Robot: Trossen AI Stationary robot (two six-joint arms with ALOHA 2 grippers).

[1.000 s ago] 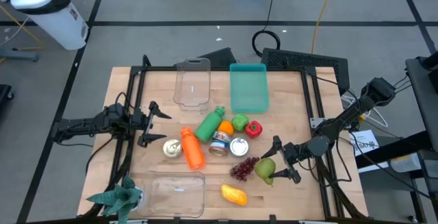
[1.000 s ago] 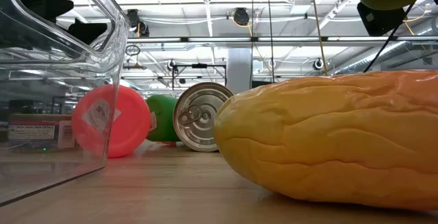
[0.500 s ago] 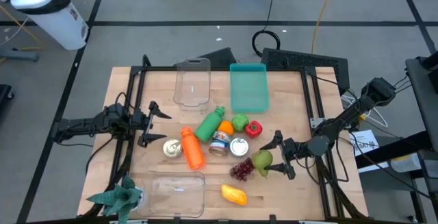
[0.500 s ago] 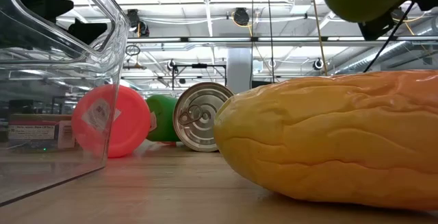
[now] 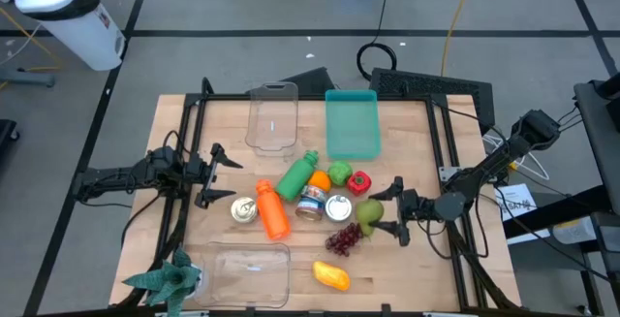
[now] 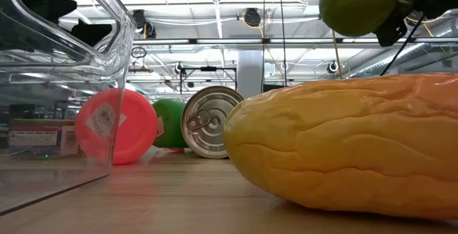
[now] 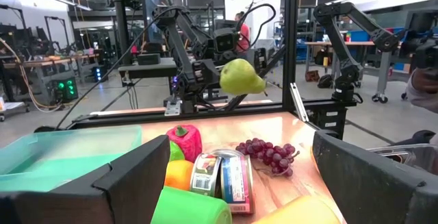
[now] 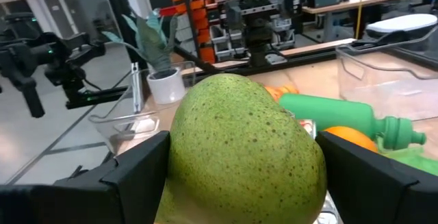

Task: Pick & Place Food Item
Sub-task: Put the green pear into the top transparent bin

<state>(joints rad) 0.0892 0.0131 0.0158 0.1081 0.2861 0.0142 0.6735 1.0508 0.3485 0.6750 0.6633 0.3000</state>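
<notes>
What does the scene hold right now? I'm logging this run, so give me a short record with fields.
held item: green pear
holder: right end effector, closed on the pear, lifted off the table
below the pear: purple grapes
left end effector: open, empty, at table's left
containers: teal tray, two clear bins

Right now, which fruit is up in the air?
The green pear. The right gripper holds it above the table, while the grapes and the yellow mango lie on the wood.
</notes>
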